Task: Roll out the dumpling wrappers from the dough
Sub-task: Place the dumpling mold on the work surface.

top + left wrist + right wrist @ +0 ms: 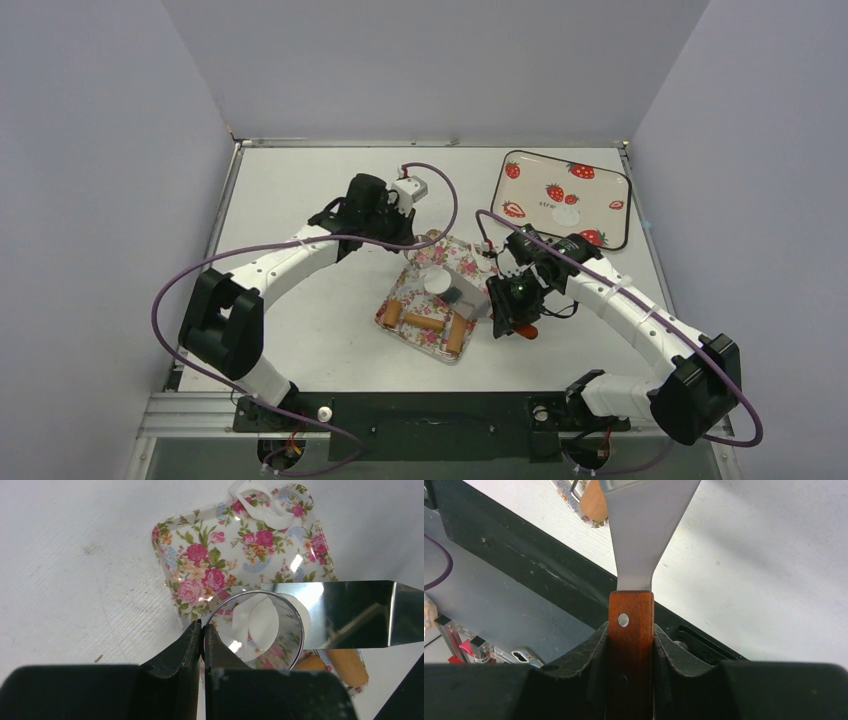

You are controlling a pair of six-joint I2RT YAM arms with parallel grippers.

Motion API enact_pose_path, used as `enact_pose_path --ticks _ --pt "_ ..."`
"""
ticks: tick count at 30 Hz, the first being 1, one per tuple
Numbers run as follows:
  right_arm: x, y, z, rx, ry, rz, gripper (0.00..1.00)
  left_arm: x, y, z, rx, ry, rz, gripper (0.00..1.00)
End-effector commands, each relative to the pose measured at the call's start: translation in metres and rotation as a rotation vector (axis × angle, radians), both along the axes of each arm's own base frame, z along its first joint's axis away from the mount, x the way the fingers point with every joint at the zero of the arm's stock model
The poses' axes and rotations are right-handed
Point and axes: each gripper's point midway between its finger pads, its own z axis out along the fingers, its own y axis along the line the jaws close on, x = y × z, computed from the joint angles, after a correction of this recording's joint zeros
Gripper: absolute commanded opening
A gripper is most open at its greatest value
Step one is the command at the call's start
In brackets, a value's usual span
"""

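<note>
My left gripper is shut, pinching the near wall of the clear cup over the floral tray. A white piece of dough shows inside the cup. The shiny spatula blade reaches in from the right, up to the cup's far side. My right gripper is shut on the spatula's red wooden handle. A torn strip of dough lies at the tray's far end. One dumpling wrapper rests on the strawberry tray.
The brown wooden roller lies along the floral tray's near side, close below the cup and spatula. The strawberry tray sits at the back right. The right arm curves in from the right, and the table's black front rail runs under the spatula.
</note>
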Motion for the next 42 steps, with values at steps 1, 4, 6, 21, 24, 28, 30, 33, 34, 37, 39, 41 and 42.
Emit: enact_pose_path --ticks 1,4,6,21,24,28,30,33,34,37,39,41,42 --pt "0.007 0.017 0.018 0.107 -0.083 0.077 0.0 -0.008 -0.015 0.037 -0.068 -0.059 -0.079 0.0" --pt "0.004 0.021 0.02 0.128 -0.08 0.109 0.0 -0.012 -0.011 0.037 -0.038 -0.105 -0.128 0.0" --pt "0.002 0.025 0.023 0.142 -0.08 0.132 0.0 -0.015 -0.009 0.034 -0.02 -0.126 -0.15 0.0" --pt "0.001 0.029 0.027 0.15 -0.081 0.151 0.0 -0.029 0.002 0.005 0.027 -0.09 -0.158 0.0" --pt "0.001 0.03 0.027 0.153 -0.078 0.155 0.0 -0.025 0.004 0.003 0.026 -0.087 -0.128 0.0" --pt "0.0 0.03 0.027 0.156 -0.079 0.157 0.0 -0.019 0.004 0.01 0.007 -0.093 -0.116 0.0" --pt "-0.001 0.03 0.026 0.156 -0.075 0.157 0.0 -0.018 0.001 0.019 -0.008 -0.1 -0.121 0.0" --pt "-0.002 0.029 0.025 0.155 -0.072 0.158 0.0 -0.018 -0.005 0.036 -0.049 -0.106 -0.132 0.0" --pt "-0.002 0.029 0.024 0.154 -0.069 0.157 0.0 -0.019 -0.007 0.038 -0.059 -0.101 -0.136 0.0" --pt "-0.003 0.028 0.024 0.155 -0.068 0.159 0.0 -0.023 -0.01 0.048 -0.089 -0.108 -0.151 0.0" --pt "-0.003 0.028 0.023 0.154 -0.067 0.161 0.0 -0.023 -0.011 0.048 -0.094 -0.106 -0.15 0.0" --pt "-0.002 0.028 0.023 0.152 -0.066 0.161 0.0 -0.022 -0.009 0.046 -0.089 -0.099 -0.141 0.0" --pt "-0.002 0.029 0.024 0.152 -0.067 0.161 0.0 -0.021 -0.007 0.044 -0.089 -0.096 -0.133 0.0"
